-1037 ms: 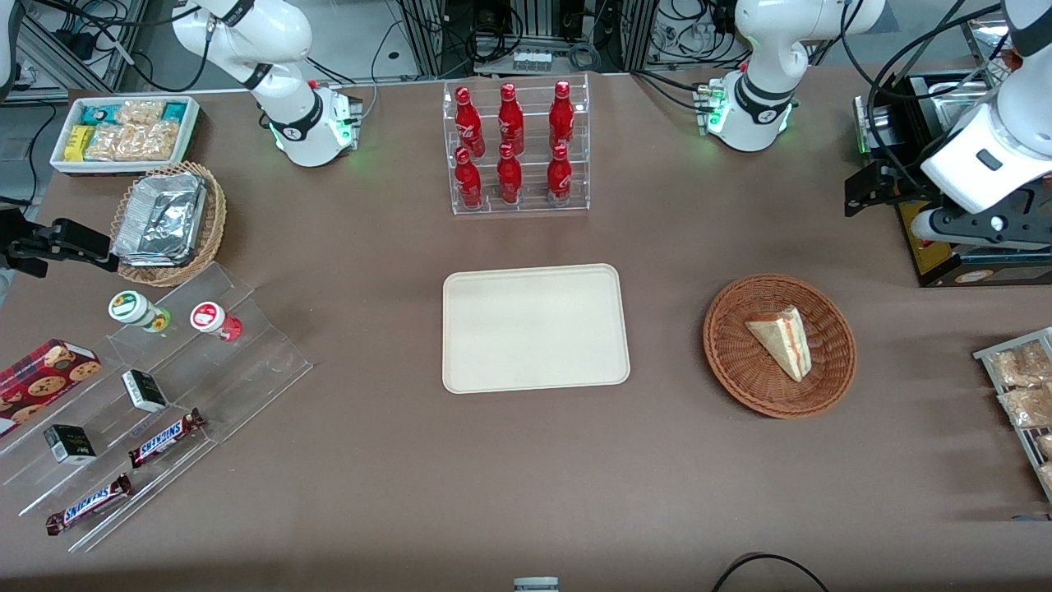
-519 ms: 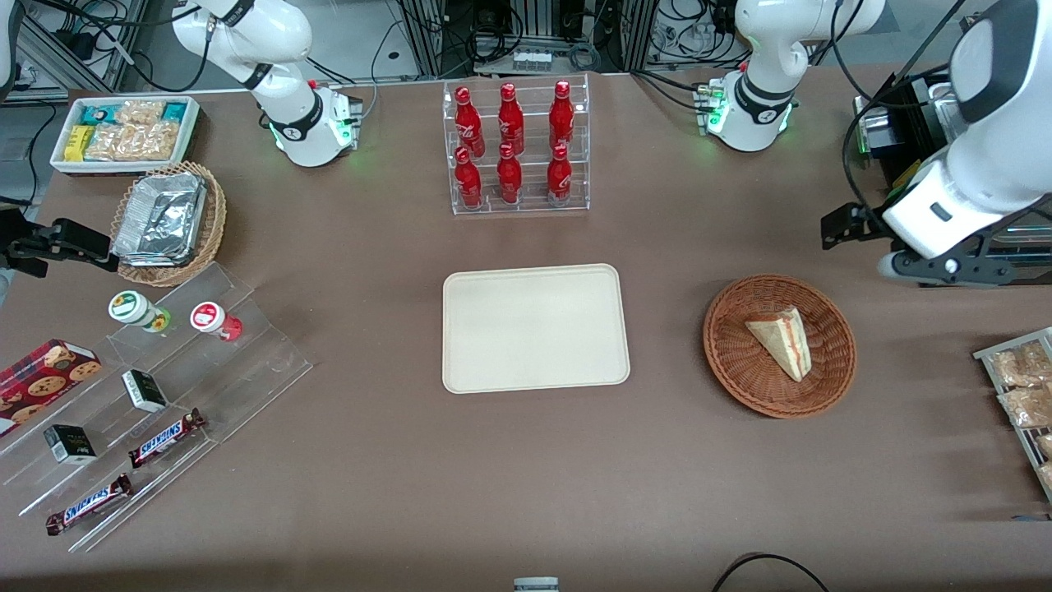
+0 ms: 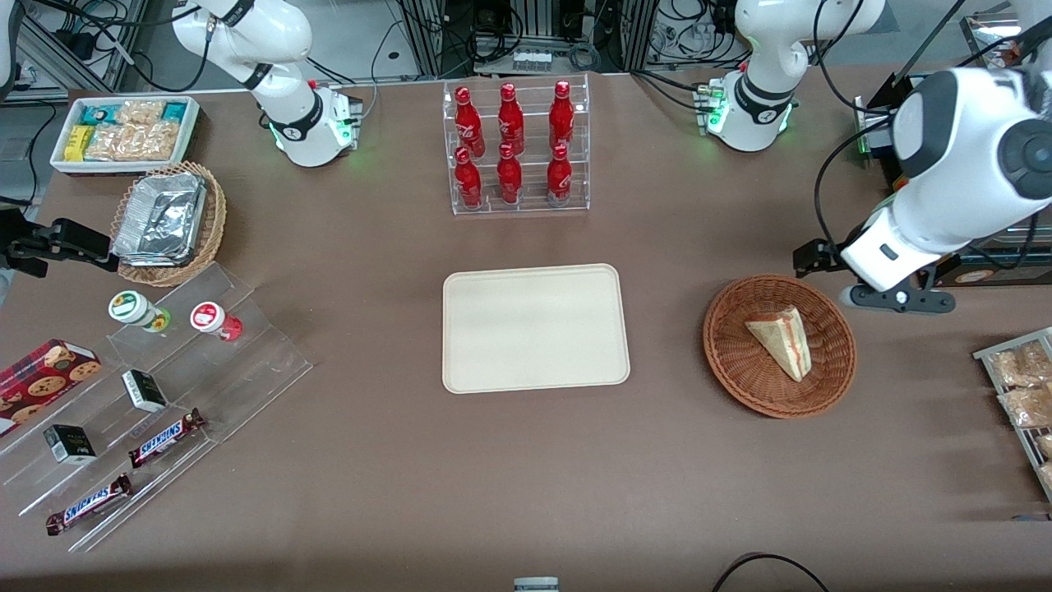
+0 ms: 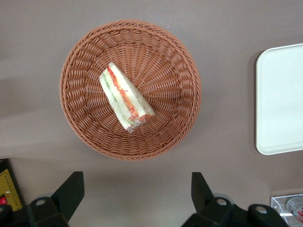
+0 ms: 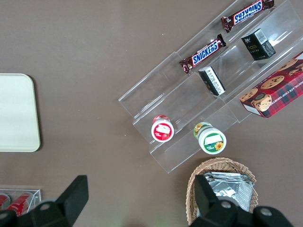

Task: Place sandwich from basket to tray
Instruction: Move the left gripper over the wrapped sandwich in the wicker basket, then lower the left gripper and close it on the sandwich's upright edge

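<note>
Currently, bench (image 3: 394,493): a brown surface on which everything described is carried.
Snack bars (image 3: 123,469): two are seen on a clear stepped stand (image 3: 156,386) at the parked arm's end of the bench, nearest the front camera.
Sandwich (image 3: 782,340): a white wedge is seen lying inside the basket, near its middle, with the red and green filling edge visible in the left wrist view (image 4: 124,97).
Basket (image 3: 727,362): a round reddish-brown wicker one is placed on the bench toward the working arm's end, well apart from the tray.
Tray (image 3: 534,327): a cream rectangle is laid flat at the middle of the bench, with nothing on it.
Hand (image 3: 892,298): it is held above the bench just beside the basket rim, slightly farther from the front camera than the sandwich; in the left wrist view (image 4: 137,198) its two fingers (image 4: 70,191) are seen spread wide apart, with nothing held between them.
Bottles (image 3: 511,144): six red ones are stood in a clear rack farther from the camera than the tray.
</note>
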You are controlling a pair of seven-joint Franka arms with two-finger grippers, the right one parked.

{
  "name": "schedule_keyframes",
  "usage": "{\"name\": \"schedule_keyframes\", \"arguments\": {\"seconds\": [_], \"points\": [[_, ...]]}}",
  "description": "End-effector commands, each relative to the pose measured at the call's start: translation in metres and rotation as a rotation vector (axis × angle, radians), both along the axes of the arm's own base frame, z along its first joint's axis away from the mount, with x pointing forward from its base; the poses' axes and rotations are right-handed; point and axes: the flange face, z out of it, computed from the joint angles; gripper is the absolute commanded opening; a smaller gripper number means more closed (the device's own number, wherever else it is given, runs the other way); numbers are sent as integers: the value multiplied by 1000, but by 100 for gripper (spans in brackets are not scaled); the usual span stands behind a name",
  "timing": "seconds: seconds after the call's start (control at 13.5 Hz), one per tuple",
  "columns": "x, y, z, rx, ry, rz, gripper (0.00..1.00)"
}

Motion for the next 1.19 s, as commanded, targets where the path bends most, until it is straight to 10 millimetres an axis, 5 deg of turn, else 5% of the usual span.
{"name": "schedule_keyframes", "arguments": {"seconds": [0.0,0.44,1.11], "points": [[-1,3,-27,7,-14,71,100],[11,5,-84,1,-22,110,100],[12,13,-111,41,-31,593,100]]}}
